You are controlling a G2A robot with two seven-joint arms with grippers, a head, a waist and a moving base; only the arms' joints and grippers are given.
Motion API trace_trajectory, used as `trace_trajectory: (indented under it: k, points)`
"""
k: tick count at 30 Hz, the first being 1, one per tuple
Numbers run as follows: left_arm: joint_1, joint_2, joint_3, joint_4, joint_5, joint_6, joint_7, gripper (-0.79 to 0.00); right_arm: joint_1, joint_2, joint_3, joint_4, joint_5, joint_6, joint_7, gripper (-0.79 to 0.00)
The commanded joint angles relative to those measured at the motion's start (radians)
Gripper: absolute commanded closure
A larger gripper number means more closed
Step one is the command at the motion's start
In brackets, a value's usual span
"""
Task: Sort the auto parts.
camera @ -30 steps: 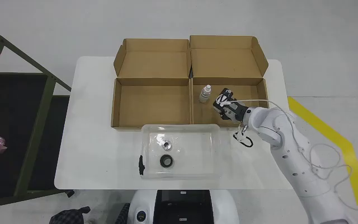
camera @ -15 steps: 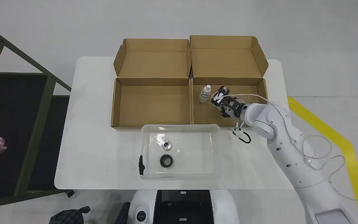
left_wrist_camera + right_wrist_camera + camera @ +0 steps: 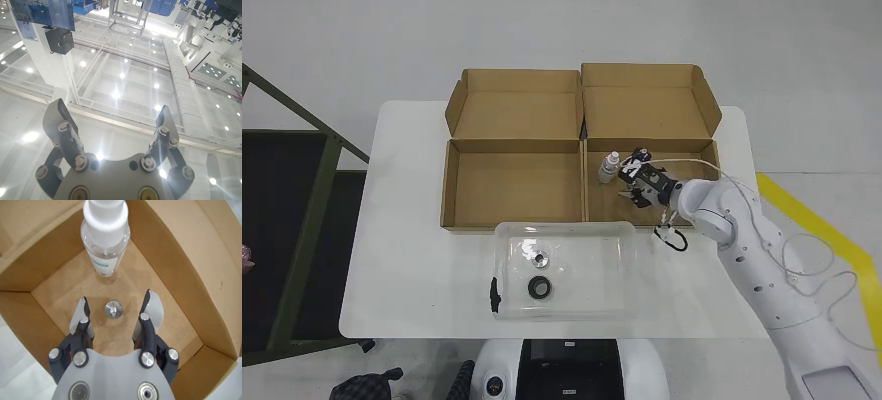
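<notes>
Table (image 3: 402,250): L box (image 3: 512,190) and R box (image 3: 697,165) side by side at rear. In R box: bottle (image 3: 609,167) upright by L wall, metal part (image 3: 113,310) near it, apart. Bin (image 3: 612,290) in front of boxes; ring (image 3: 540,288) & fitting (image 3: 539,258) inside.

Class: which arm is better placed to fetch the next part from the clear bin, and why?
Probably right. The right gripper hangs open over the right cardboard box, just beside the clear bin; the left gripper, also open, faces the ceiling.
</notes>
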Motion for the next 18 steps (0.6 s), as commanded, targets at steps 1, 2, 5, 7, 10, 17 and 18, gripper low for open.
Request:
trace_trajectory:
  k: [1,2,5,7,10,17,18]
  points:
    - [0.0,0.0,0.0,0.0,0.0,0.0,0.0,-0.785,-0.015,0.006,0.029,-0.027,0.018,-0.003,-0.005,-0.511]
    - [0.0,0.0,0.0,0.0,0.0,0.0,0.0,-0.785,-0.027,0.009,0.046,-0.046,0.03,-0.006,-0.011,-0.511]
    - [0.0,0.0,0.0,0.0,0.0,0.0,0.0,-0.785,-0.066,0.02,0.101,-0.107,0.068,-0.022,-0.025,-0.52]
    - [0.0,0.0,0.0,0.0,0.0,0.0,0.0,-0.785,-0.102,0.03,0.141,-0.168,0.078,-0.037,-0.03,-0.548]
    - [0.0,0.0,0.0,0.0,0.0,0.0,0.0,-0.785,-0.175,0.043,0.195,-0.286,0.072,-0.043,-0.038,-0.573]
    - [0.0,0.0,0.0,0.0,0.0,0.0,0.0,-0.785,-0.303,0.058,0.236,-0.477,0.07,-0.077,-0.04,-0.591]
    - [0.0,0.0,0.0,0.0,0.0,0.0,0.0,-0.785,-0.318,0.059,0.231,-0.499,0.068,-0.085,-0.042,-0.594]
